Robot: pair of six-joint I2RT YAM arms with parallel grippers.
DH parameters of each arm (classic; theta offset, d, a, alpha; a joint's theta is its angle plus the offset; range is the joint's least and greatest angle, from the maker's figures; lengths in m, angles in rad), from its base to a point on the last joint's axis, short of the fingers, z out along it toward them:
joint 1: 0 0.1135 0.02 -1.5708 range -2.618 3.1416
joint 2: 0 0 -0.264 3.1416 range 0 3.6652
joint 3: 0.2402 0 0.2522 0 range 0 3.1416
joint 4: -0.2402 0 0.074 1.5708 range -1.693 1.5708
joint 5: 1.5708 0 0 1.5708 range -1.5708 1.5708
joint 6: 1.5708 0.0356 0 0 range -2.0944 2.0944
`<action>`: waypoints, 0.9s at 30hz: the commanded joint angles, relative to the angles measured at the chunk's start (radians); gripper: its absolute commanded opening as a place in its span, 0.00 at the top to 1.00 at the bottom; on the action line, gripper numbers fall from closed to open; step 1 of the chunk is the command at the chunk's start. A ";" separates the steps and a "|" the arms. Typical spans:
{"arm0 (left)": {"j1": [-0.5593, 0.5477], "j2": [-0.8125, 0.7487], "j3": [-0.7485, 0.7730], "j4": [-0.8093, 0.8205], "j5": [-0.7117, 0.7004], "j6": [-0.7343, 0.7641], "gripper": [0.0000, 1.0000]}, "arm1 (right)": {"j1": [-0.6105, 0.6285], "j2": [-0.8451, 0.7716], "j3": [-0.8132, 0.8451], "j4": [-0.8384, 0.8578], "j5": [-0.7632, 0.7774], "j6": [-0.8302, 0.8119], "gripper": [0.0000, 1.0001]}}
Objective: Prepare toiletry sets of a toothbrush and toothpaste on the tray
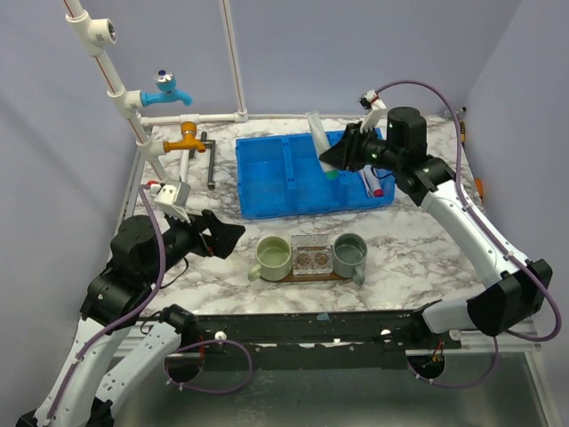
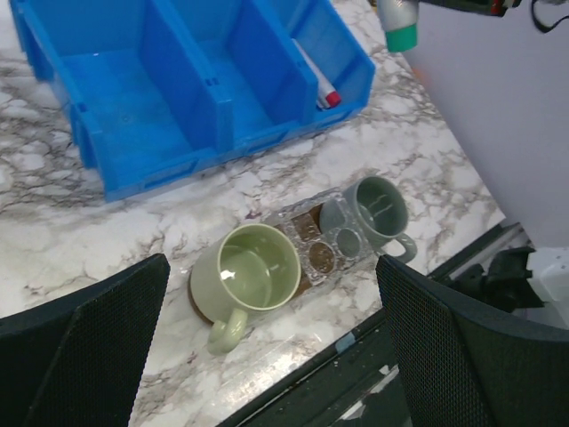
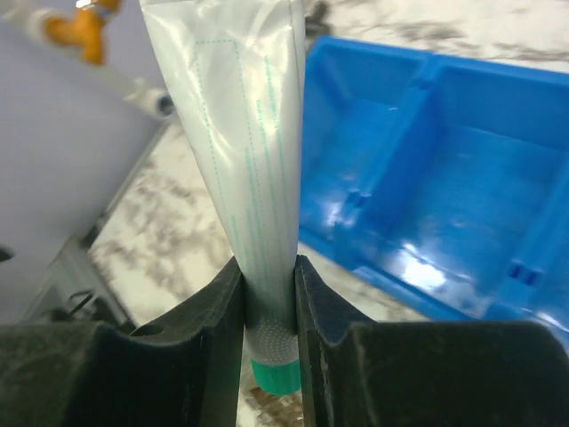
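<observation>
Right claw is clenched on the silvery-white toothpaste tube with the green cap, pinching it just above the cap. The cap hangs down below the fingers and the flat end sticks up. Claw and tube hover over the right end of the blue three-compartment plastic bin. A slim whitish tube with a red cap lies in the bin's right compartment; probably toothpaste, but it's too small to be sure.

Left claw is released, fingers spread wide, hanging above the marble table with nothing in it. Just to its right is the dark-brown wooden tray, carrying a light-green mug, a clear plastic container and a grey-green mug in a row.
</observation>
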 commanded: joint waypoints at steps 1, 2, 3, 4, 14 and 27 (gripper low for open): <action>0.005 0.012 0.040 0.056 0.151 -0.036 0.01 | 0.038 -0.089 -0.086 0.209 -0.244 0.104 0.73; 0.005 0.010 0.037 0.066 0.175 -0.045 0.01 | 0.044 -0.104 -0.112 0.249 -0.261 0.141 0.73; 0.005 0.007 0.033 0.081 0.197 -0.056 0.01 | 0.051 -0.118 -0.133 0.300 -0.277 0.175 0.73; 0.005 0.004 0.027 0.094 0.215 -0.064 0.01 | 0.058 -0.127 -0.156 0.338 -0.287 0.220 0.72; 0.005 -0.038 -0.048 0.260 0.372 -0.182 0.01 | 0.272 -0.134 -0.229 0.703 -0.268 0.469 0.71; 0.005 -0.109 -0.155 0.568 0.477 -0.379 0.01 | 0.394 -0.068 -0.286 1.134 -0.274 0.759 0.71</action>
